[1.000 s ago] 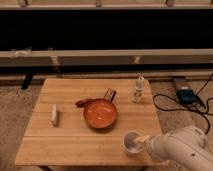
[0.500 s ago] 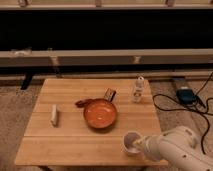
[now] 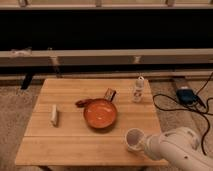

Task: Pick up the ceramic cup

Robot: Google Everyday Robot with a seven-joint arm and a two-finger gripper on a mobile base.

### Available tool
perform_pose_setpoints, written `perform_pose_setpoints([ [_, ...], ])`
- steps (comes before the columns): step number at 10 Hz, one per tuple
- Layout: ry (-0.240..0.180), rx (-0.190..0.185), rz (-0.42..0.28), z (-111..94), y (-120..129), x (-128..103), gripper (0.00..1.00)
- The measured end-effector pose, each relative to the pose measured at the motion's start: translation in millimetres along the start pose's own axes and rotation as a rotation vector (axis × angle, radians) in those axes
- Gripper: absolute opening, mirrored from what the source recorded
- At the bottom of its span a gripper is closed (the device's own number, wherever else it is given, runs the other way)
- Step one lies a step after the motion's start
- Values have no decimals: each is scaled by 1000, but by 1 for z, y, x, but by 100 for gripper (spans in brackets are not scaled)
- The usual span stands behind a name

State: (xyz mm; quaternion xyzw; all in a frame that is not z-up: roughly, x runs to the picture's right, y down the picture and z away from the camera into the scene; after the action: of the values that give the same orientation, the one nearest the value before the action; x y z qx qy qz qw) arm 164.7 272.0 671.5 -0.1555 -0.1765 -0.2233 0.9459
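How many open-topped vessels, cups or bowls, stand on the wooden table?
2. The ceramic cup is near the table's front edge, at the gripper, which reaches in from the right. The orange bowl sits mid-table, behind and left of the cup. None seem hidden.

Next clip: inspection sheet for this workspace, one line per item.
Surface: light wooden slatted table.
Job's things: small white ceramic cup at the front right, tilted.
Clutter: wide orange bowl mid-table; clear bottle with white cap back right; small pale block left; dark packet behind the bowl.
Grippers: gripper at the cup's right side.
Cables: black cords on the carpet, right.
Surroundings: dark wall behind.
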Motion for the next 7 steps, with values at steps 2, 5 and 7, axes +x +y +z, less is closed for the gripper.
perform_pose_setpoints([
  [2,-10,41,-6,-19,-15,-2,0],
  [5,-38,97,-63,-65,-45,-11,0],
  [7,-47,106,-91,-76,-55,-16,0],
])
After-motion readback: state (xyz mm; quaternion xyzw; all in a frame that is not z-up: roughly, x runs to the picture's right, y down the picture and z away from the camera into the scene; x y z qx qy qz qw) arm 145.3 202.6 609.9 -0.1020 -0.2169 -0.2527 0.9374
